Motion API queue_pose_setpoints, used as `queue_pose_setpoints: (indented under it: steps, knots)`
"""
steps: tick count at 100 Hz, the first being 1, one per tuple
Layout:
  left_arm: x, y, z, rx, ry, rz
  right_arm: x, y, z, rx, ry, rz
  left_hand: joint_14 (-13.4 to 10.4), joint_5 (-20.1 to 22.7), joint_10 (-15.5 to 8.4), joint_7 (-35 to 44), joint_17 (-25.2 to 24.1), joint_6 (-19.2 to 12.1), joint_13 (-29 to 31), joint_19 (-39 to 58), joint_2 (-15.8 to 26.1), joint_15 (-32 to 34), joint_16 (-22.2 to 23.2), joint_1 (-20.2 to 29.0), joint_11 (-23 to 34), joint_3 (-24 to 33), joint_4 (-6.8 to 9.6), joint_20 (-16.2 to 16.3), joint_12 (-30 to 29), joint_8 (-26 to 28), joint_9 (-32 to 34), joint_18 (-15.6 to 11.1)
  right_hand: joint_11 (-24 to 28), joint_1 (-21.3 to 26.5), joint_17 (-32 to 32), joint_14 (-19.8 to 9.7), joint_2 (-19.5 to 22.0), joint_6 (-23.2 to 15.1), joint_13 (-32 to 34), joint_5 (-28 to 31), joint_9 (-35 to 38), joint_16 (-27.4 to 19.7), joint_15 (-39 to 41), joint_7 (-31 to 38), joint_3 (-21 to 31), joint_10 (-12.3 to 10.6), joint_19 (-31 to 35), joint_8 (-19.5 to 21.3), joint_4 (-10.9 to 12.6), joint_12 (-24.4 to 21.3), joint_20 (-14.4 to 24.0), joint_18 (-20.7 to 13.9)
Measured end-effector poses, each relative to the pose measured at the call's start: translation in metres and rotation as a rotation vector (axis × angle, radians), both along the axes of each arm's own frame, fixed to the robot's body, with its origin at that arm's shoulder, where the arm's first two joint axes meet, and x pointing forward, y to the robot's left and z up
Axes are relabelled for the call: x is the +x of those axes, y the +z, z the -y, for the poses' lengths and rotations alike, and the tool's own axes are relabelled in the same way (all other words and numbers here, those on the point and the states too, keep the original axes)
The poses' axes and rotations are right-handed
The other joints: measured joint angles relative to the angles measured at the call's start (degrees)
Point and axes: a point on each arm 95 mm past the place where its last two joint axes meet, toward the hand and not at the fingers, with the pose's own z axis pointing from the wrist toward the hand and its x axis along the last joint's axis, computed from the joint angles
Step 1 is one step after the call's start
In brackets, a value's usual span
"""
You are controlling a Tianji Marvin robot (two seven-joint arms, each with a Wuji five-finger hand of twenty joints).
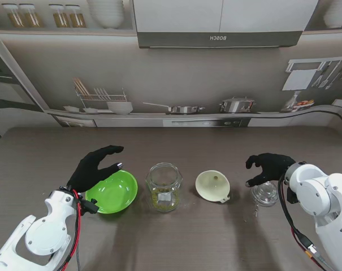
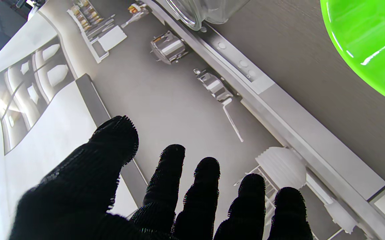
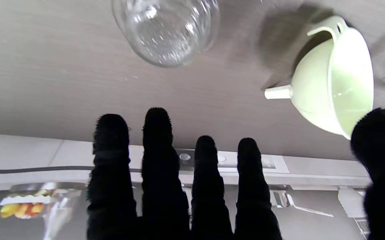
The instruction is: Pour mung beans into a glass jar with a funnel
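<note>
A glass jar (image 1: 164, 187) with green mung beans at its bottom stands in the middle of the table. To its right a pale funnel (image 1: 212, 186) (image 3: 335, 80) lies tipped on its side. A bright green bowl (image 1: 112, 192) (image 2: 369, 43) sits to the jar's left and looks empty. My left hand (image 1: 95, 168) (image 2: 165, 193) hovers open over the bowl's far left rim, holding nothing. My right hand (image 1: 268, 167) (image 3: 179, 180) is open above a glass lid (image 1: 265, 193) (image 3: 167, 28), right of the funnel.
The brown table (image 1: 176, 147) ends at a printed kitchen backdrop (image 1: 176, 84) along the far edge. My right forearm (image 1: 323, 200) fills the near right corner and my left forearm (image 1: 43, 234) the near left one.
</note>
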Motion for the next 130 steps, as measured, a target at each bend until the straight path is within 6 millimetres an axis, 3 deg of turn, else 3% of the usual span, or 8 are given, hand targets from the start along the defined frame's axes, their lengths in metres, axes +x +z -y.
queue_pose_setpoints:
  steps: [67,130]
  knots:
    - [0.000,-0.004,0.003,0.008,-0.009,-0.022,-0.024,-0.039,0.027,-0.060,-0.045,0.014,0.0,0.0,0.0,0.0,-0.3,0.0,0.0,0.0,0.0,-0.2,0.0,0.0,0.0,0.0,0.00,0.0,0.0,0.0,0.0,0.0,3.4,2.1,1.5,-1.1,-2.5,-0.4,0.0,-3.9,-3.9,3.4,5.7,-2.0,0.0,1.0,2.5,3.5,0.8,1.7,1.6,0.0]
    - [0.001,-0.005,0.005,0.017,-0.016,-0.035,-0.026,-0.057,0.039,-0.071,-0.097,-0.068,0.0,0.0,0.0,0.0,-0.3,0.0,0.0,0.0,0.7,-0.2,0.0,0.0,0.0,-0.1,0.00,0.0,-0.5,0.0,0.0,-0.1,3.6,3.6,2.7,-1.2,-4.2,-1.0,0.0,-6.6,-8.6,5.4,8.4,-4.9,0.5,6.2,4.0,6.4,1.8,1.7,3.1,0.0]
